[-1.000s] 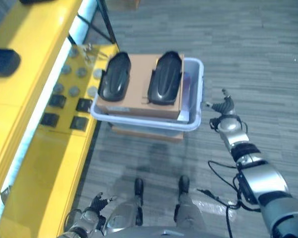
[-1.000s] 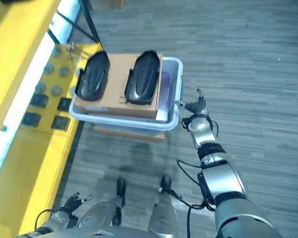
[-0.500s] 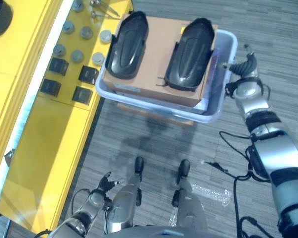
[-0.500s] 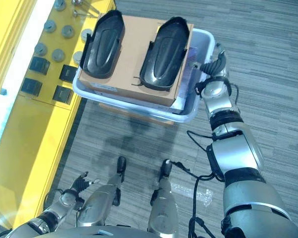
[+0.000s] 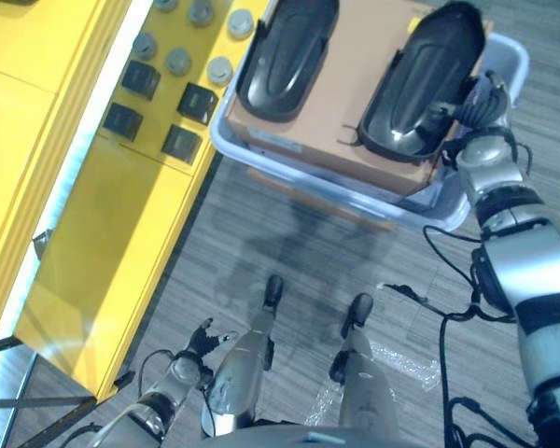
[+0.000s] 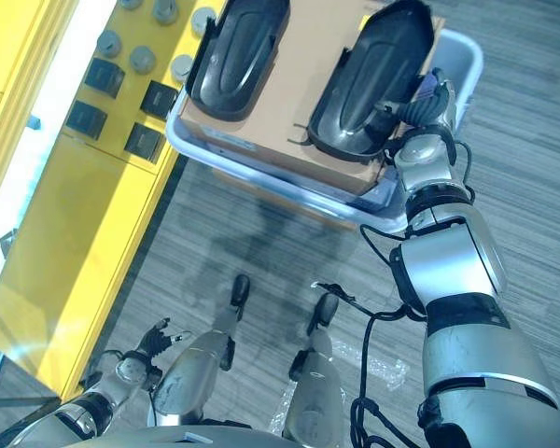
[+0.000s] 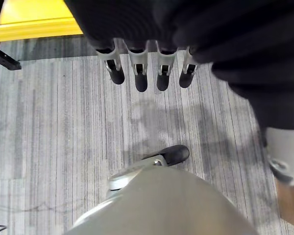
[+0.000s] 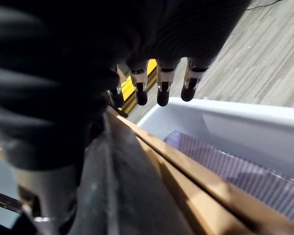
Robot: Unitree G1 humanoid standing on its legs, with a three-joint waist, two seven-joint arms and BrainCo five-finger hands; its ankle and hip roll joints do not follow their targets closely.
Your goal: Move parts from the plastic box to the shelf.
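Right hand over near end of right black moulded plastic part, fingers straight, no grasp. Second black part beyond, both on brown cardboard box inside pale plastic box. Left hand low, relaxed, above grey floor; yellow shelf alongside.

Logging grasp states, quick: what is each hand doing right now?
Left hand: open, holding nothing, low over the floor.
Right hand: open, fingers straight beside the black part.

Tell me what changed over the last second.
The right hand moved from beside the plastic box in over its rim to the right black part; no grasp is visible. The left hand stayed low, open. The camera shifted; both parts stayed on the cardboard.
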